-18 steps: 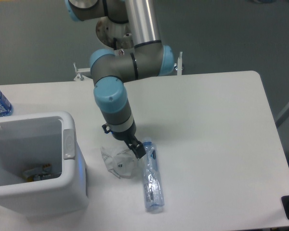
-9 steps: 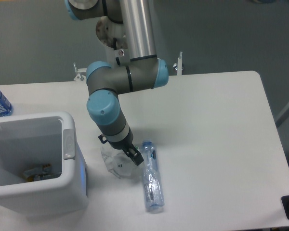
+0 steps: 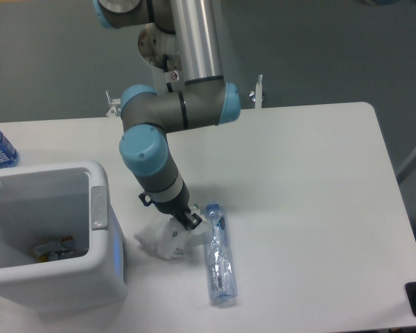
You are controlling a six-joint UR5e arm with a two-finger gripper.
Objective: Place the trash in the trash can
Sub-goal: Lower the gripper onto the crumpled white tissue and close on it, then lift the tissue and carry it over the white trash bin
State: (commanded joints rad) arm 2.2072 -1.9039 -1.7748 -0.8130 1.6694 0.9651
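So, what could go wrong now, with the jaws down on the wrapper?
The gripper is pressed into the crumpled white plastic wrapper; a thin pinch could slip when lifted. The crushed clear plastic bottle lies right beside it and might be knocked. The white boxy plastic bin stands close, so its wall could catch the wrapper.

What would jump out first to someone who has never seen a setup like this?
The big grey and blue robot arm dominates the middle, reaching down so its gripper presses into a crumpled white wrapper on the white table. Just right of the wrapper lies a crushed clear bottle. At the left edge stands a boxy white trash can, with some scraps already inside.
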